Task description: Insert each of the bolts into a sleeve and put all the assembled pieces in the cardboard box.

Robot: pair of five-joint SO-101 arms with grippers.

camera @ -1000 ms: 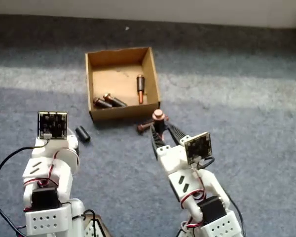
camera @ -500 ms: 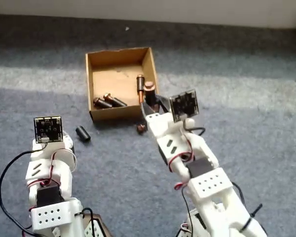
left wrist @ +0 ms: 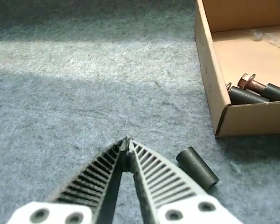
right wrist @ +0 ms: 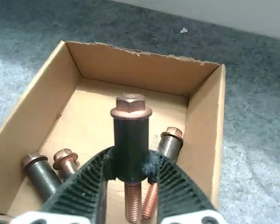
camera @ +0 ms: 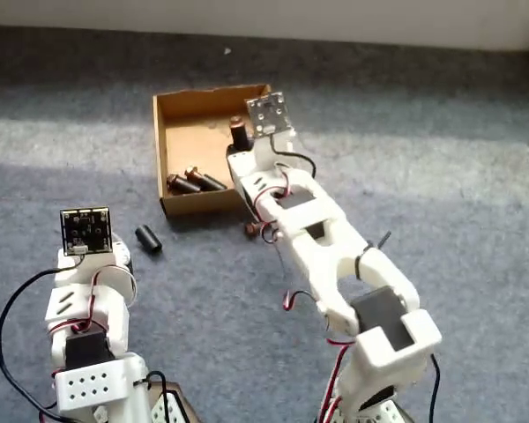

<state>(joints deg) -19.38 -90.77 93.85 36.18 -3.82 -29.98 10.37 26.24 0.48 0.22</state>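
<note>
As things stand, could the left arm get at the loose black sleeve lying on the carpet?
Probably yes. The black sleeve lies on open carpet close beside the left gripper, clear of the cardboard box; its jaws are shut and would need opening.

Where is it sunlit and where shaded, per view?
High view: sunlit band crosses the carpet at the cardboard box, darker beyond. Left wrist view: same band; loose sleeve shaded. Right wrist view: assembled piece evenly lit, bright carpet beside the box.
</note>
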